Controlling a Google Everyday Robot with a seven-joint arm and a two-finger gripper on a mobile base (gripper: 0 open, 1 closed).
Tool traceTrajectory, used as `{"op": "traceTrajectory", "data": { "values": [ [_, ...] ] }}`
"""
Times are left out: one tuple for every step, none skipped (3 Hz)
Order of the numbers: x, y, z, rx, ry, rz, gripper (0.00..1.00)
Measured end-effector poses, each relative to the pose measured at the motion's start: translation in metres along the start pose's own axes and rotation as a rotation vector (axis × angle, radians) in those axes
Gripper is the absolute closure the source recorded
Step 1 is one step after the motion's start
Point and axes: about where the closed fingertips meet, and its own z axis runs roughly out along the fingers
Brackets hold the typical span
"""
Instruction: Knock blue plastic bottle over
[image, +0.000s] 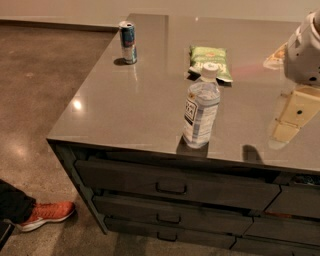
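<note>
The bottle stood at the near edge of the surface, with the claw to its right. A can stood far left, a snack bag behind the bottle.

Bare countertop between gripper at right and blue plastic bottle; chip bag just beyond it, can far left.

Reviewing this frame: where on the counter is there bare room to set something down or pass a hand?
The widest free patch is the left half of the counter, between the can, the blue plastic bottle and the front edge. A narrower strip lies right of the bottle. The far right is taken up by the gripper.
</note>
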Motion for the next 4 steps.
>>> {"op": "traceTrajectory", "data": {
  "values": [
    [0.000, 0.000, 0.000, 0.000, 0.000, 0.000, 0.00],
    [-0.005, 0.001, 0.000, -0.010, -0.049, 0.006, 0.00],
    [-0.017, 0.004, 0.013, -0.033, -0.150, 0.032, 0.00],
    [-0.045, 0.000, 0.027, -0.044, -0.278, 0.074, 0.00]
  ]
}}
